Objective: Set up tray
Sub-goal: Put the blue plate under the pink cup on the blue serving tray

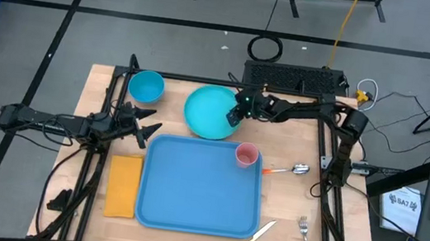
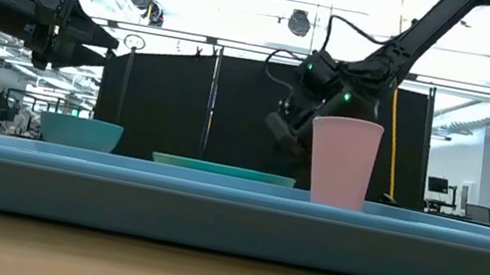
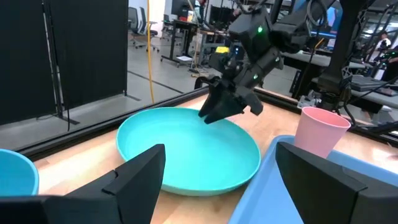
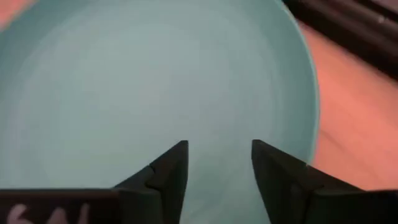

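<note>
Fingers (image 4: 171, 177) of right gripper (image 1: 233, 115) standing parted, nothing between them, hovering over right side of turquoise plate (image 1: 209, 111). Left gripper (image 1: 148, 125) spreading wide, empty, waiting near left table edge beside blue bowl (image 1: 145, 86). Tray (image 1: 199, 187) lying mid-table, pink cup (image 1: 246, 155) sitting in its far right corner, plate lying just beyond.
</note>
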